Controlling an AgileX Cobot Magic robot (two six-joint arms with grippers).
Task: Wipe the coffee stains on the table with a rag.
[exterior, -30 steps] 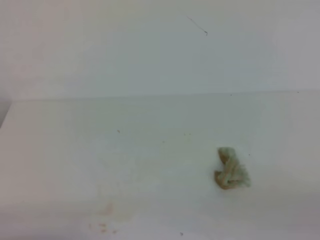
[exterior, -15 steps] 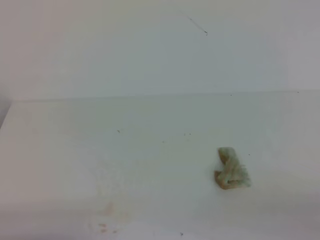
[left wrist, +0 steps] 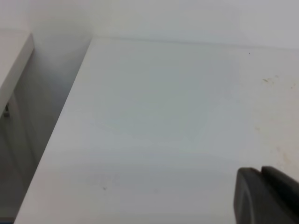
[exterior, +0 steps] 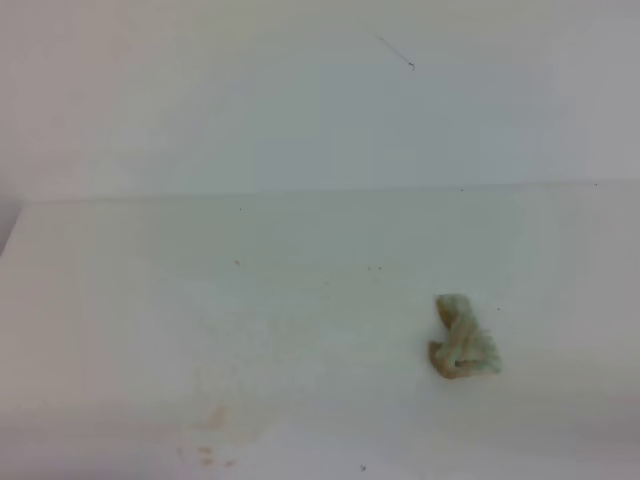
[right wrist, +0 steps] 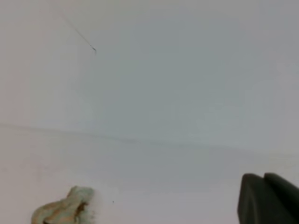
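Both my grippers are showing only dark corners, grip unreadable; the rag (exterior: 463, 339) is lying on the table (exterior: 300, 320).

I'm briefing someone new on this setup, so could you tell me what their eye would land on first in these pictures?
First, the rag: a crumpled pale green-and-white wad with brownish marks, lying alone on the right of the white table. Next, the faint brownish smudges near the table's front edge, left of centre. Only a dark part of each gripper shows, at the lower right corner of its wrist view.
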